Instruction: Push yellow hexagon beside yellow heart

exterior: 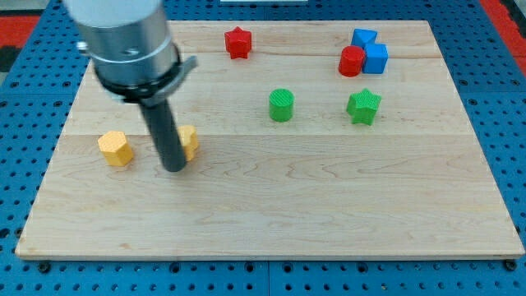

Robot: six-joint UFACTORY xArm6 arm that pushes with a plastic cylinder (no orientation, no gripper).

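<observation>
A yellow hexagon point(116, 148) lies near the view's left edge of the wooden board point(329, 205). A second yellow block, the heart point(190, 141), sits a short way to its right and is partly hidden behind my rod. My tip point(174, 168) rests on the board between the two, touching or nearly touching the heart's left side, and about a block's width right of the hexagon.
A red star point(237, 42) lies at the top centre. A red cylinder point(352, 62) touches two blue blocks point(371, 51) at the top right. A green cylinder point(281, 105) and a green star point(363, 107) lie mid-board.
</observation>
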